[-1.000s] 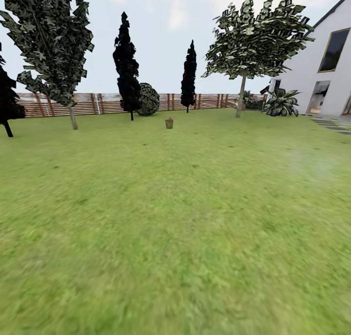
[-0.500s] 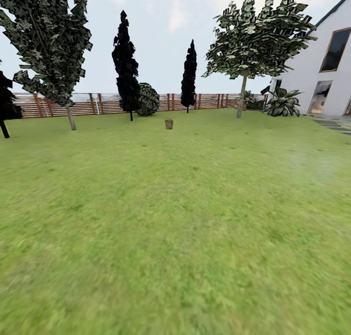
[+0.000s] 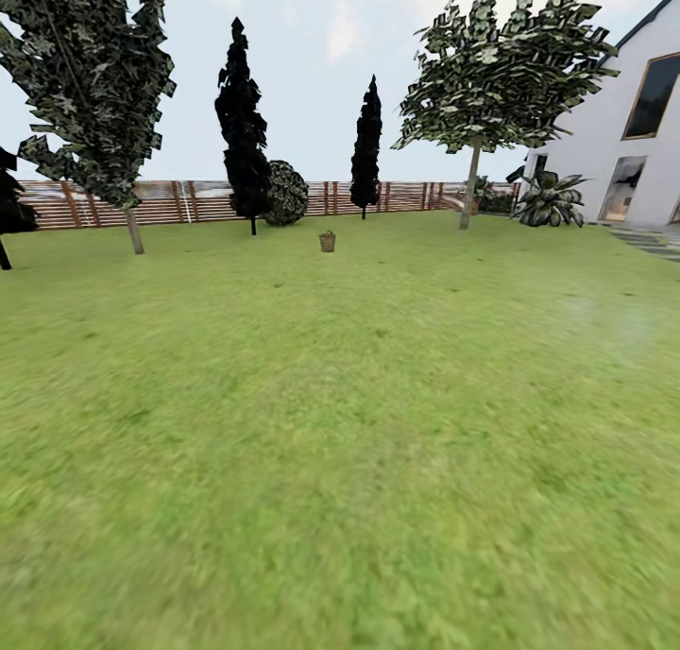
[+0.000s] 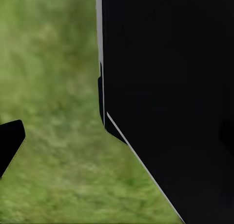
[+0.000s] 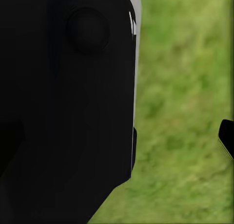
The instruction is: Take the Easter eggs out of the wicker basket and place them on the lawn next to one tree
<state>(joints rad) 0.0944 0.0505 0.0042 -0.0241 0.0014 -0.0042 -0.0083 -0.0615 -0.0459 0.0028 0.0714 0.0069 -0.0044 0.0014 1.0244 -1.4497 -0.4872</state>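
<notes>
Lawn spans the head view; tree stands far right by the fence. Wicker basket sits mid-lawn, well ahead, out of reach. Eggs too small to tell. Can't tell either end effector's state; wrist views show dark bodywork over grass.

Bright even daylight, blurred foreground lawn

- Wide-open lawn is taking up the whole lower frame, nothing sitting on it up to the wicker basket at center.
- Tree at upper right and fence across the back are bounding the far edge.
- Upper left, another trunk is standing on the grass.
</notes>
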